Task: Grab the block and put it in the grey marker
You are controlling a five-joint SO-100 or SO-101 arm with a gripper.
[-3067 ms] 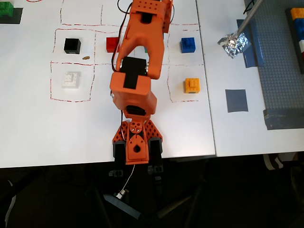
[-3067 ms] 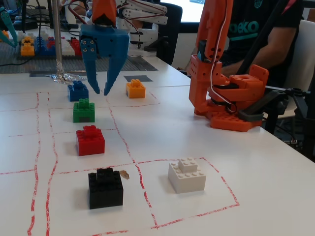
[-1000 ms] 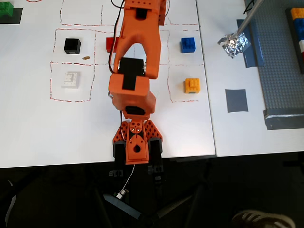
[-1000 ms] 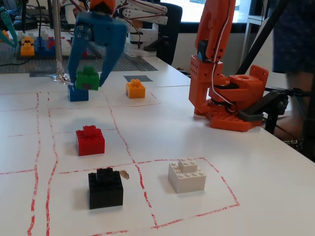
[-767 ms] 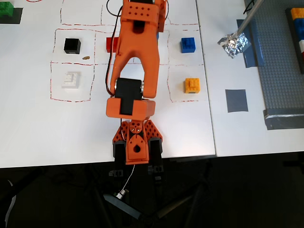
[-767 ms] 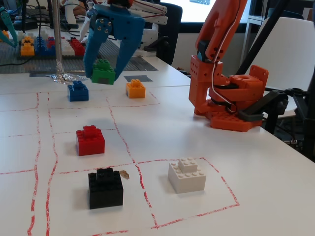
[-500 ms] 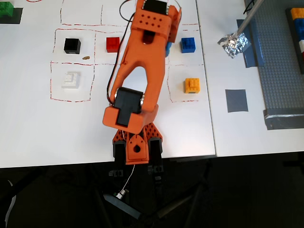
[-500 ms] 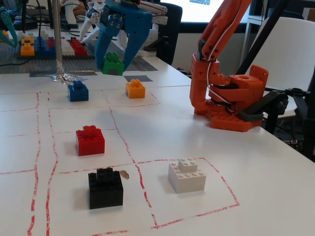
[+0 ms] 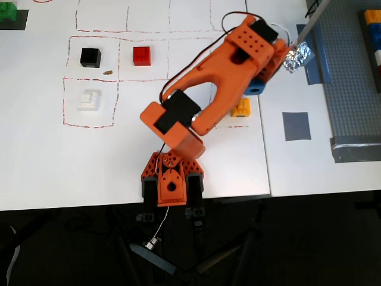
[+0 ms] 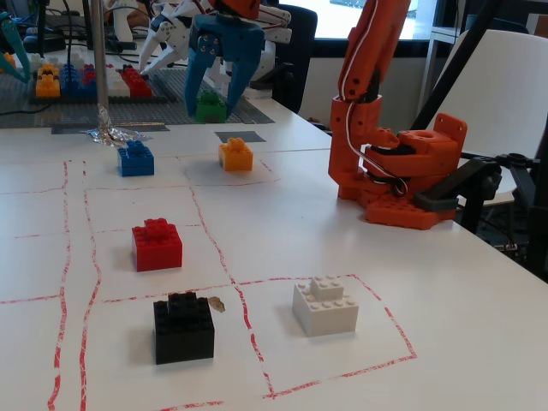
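One studded green block (image 10: 210, 106) | blue pincer (image 10: 211, 114) gripping it — short of flat grey marker (image 10: 240, 136)

block (image 10: 210, 106) green | marker (image 9: 296, 126) grey-blue | gripper (image 10: 216, 86) blue | arm (image 9: 223, 83) orange | table (image 9: 47, 173) white, red dashed lines

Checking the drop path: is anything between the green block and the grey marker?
Nothing visible is. In the fixed view the gripper holds the green block short of the grey marker, whose surface is bare. The orange brick sits on the near side of it, clear of the path.
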